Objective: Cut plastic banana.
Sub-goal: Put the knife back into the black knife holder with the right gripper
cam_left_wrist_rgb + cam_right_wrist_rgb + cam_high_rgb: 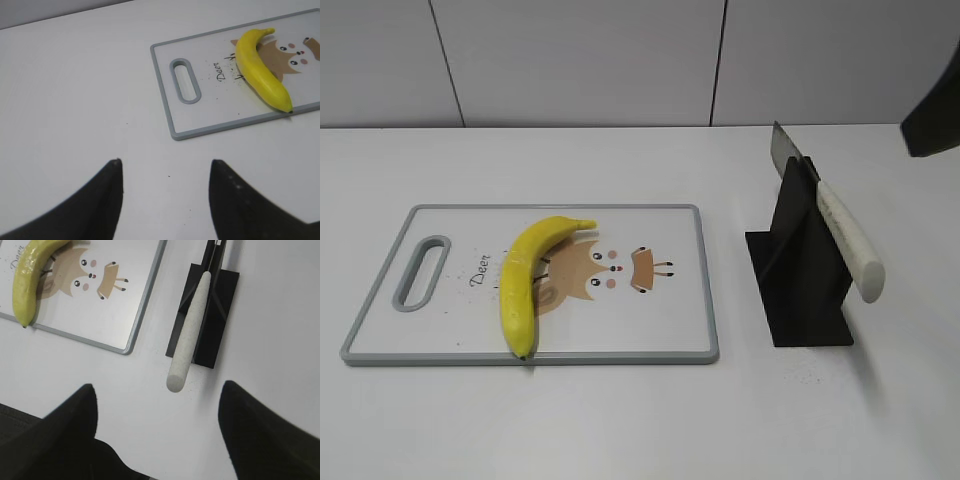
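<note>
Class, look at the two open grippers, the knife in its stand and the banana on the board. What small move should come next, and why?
Probably the right gripper should move forward to the knife handle. The knife rests in its black stand, untouched, handle toward that gripper, and both grippers are open and empty. The plastic banana lies whole on the cutting board, so cutting cannot start without the knife.
</note>
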Tool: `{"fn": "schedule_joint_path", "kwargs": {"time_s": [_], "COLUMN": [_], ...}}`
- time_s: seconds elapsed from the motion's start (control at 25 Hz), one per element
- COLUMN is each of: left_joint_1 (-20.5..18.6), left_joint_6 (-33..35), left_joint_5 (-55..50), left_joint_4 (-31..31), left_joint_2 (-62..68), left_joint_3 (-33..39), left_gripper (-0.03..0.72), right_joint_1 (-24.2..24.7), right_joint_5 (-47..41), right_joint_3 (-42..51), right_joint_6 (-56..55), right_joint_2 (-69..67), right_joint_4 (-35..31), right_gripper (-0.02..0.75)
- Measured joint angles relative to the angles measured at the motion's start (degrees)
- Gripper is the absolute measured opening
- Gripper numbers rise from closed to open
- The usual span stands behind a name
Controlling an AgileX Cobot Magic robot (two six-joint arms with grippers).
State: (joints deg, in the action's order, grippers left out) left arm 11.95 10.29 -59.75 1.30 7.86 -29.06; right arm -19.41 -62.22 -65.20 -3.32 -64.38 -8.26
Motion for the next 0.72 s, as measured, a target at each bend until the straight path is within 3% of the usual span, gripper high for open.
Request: {"fn": "schedule_joint_path", "kwargs": {"time_s": [0.72], "left_joint_1": [0.0], "left_joint_6": [0.0], "left_joint_5": [-0.05], "left_joint_4": [0.0], "left_joint_2": [0.0], "left_joint_3": [0.0], "left_gripper": [0.523], "right_joint_1": [0.0], "right_joint_5": [2.54], "right_joint_3": [30.59], "right_joint_6": [5.94], "right_joint_2": [41.22], "right_joint_4": [3.05], "right_gripper": [0.578]}}
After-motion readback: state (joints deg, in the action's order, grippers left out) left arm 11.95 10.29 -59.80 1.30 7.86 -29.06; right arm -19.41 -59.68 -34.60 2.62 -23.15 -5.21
